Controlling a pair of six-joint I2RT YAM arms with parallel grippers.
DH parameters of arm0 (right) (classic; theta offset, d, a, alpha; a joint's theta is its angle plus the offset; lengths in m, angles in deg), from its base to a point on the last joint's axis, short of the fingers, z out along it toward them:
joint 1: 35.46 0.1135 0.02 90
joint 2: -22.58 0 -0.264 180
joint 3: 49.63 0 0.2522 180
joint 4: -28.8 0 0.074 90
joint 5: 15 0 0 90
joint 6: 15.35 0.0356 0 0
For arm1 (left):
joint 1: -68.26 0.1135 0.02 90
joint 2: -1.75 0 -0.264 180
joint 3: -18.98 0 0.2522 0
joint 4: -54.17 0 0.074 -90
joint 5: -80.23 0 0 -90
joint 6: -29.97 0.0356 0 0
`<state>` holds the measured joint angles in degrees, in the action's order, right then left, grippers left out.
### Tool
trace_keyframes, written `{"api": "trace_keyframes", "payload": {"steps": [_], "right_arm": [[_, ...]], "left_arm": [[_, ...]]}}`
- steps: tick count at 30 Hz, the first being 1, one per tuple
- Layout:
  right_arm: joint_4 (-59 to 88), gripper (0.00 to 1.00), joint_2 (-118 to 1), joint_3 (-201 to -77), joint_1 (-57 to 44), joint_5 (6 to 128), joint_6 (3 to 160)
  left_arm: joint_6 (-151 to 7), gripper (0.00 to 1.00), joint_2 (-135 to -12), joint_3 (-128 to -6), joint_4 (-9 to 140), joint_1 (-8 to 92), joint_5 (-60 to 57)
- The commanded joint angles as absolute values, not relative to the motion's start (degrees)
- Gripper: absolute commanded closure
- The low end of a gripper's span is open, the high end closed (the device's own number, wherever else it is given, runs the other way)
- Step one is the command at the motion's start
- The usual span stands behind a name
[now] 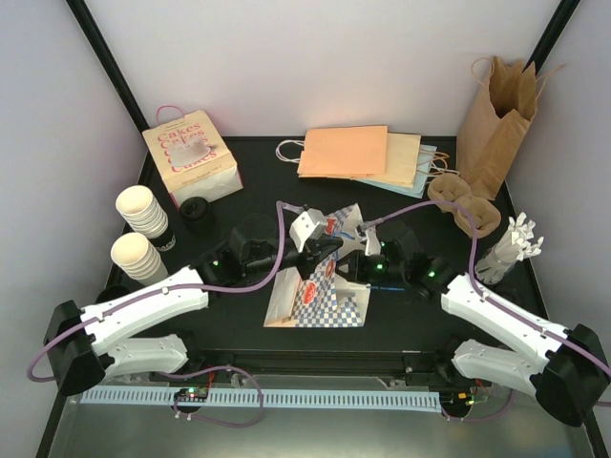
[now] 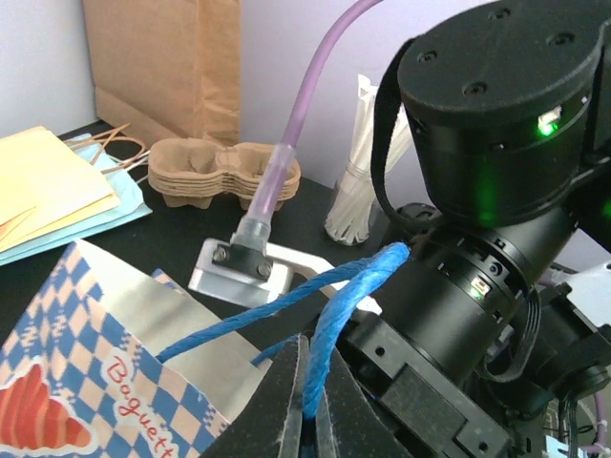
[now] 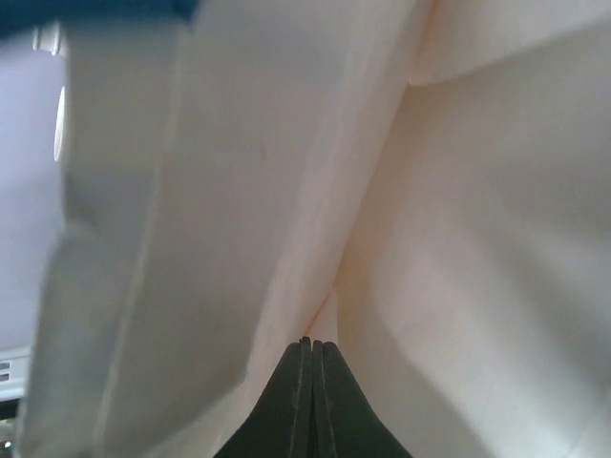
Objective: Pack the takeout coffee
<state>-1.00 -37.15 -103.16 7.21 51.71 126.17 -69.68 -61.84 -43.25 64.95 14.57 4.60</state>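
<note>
Two stacks of cream ribbed paper cups (image 1: 138, 208) (image 1: 135, 256) stand at the table's left edge, with black lids (image 1: 196, 211) just beside them. In the middle stands a blue-checked paper bag (image 1: 321, 301) (image 2: 86, 382). My left gripper (image 1: 311, 261) (image 2: 307, 367) is shut on the bag's blue rope handle (image 2: 344, 305), which loops up out of its jaws. On the bag's right side, my right gripper (image 1: 351, 260) (image 3: 311, 345) is shut, a fold of the bag's pale paper (image 3: 382, 210) running right into its fingertips. That paper fills the right wrist view.
A pulp cup carrier (image 1: 465, 202) (image 2: 224, 172) lies at the back right below a tall brown paper bag (image 1: 496, 119). White wrapped straws (image 1: 512, 248) (image 2: 358, 191) stand at the right edge. A "Cakes" box (image 1: 191, 157) and flat orange bags (image 1: 344, 151) sit at the back.
</note>
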Motion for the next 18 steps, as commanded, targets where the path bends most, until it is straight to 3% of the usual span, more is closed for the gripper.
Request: {"api": "trace_keyframes", "payload": {"steps": [1, 18], "right_arm": [[1.8, 0.99, -37.5, -101.1, 7.9, 48.6, 128.2], [16.9, 0.99, -43.1, -93.9, 8.5, 41.0, 134.8]], "left_arm": [[-68.7, 0.98, -63.6, -47.2, 62.9, 14.8, 3.6], [-68.5, 0.98, -68.1, -50.1, 55.4, 14.7, 15.5]]}}
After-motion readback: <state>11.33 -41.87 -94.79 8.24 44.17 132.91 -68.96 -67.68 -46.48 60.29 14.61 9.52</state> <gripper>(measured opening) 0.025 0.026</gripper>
